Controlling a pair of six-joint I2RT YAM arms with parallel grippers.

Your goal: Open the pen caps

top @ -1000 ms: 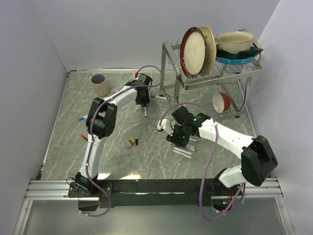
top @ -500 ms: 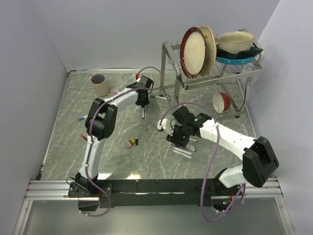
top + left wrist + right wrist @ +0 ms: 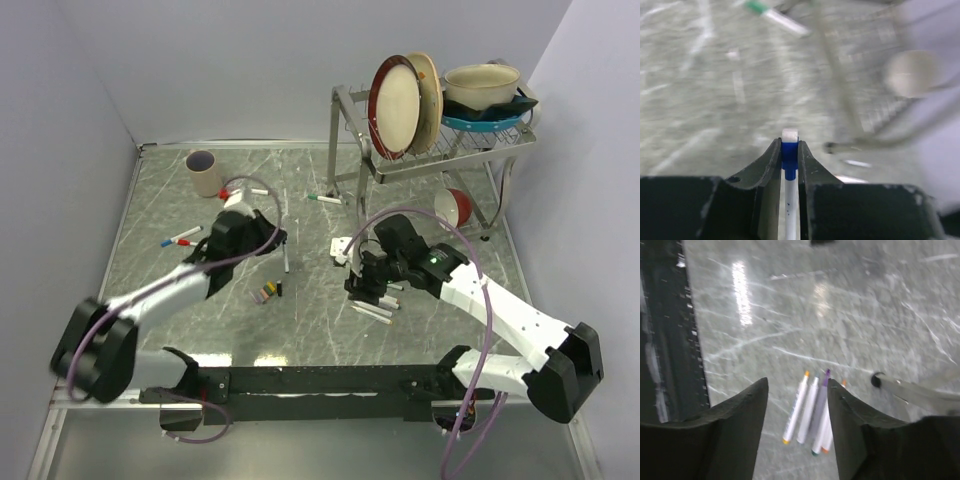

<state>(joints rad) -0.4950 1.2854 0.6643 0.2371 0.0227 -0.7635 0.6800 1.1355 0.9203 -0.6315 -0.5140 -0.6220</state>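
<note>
My left gripper [image 3: 268, 237] [image 3: 789, 145] is shut on a white pen [image 3: 287, 257] whose blue cap [image 3: 789, 151] sits squeezed between the fingertips, the barrel running back between the jaws. My right gripper [image 3: 365, 288] [image 3: 797, 386] hangs open above a row of several uncapped white pens [image 3: 376, 309] [image 3: 811, 413] lying side by side on the table; nothing is between its fingers. Several loose pen caps [image 3: 268, 292] lie in a small cluster between the arms. A green-capped pen [image 3: 325, 199] [image 3: 776, 13] lies farther back.
A beige cup [image 3: 204, 172] stands at the back left, with capped pens [image 3: 182, 238] on the table left of my left arm. A metal dish rack [image 3: 430, 150] with plates and bowls fills the back right, a red bowl [image 3: 455, 207] beneath it.
My left arm has risen from the table, lifting the pen. The right jaws have opened wider over the row of pens.
</note>
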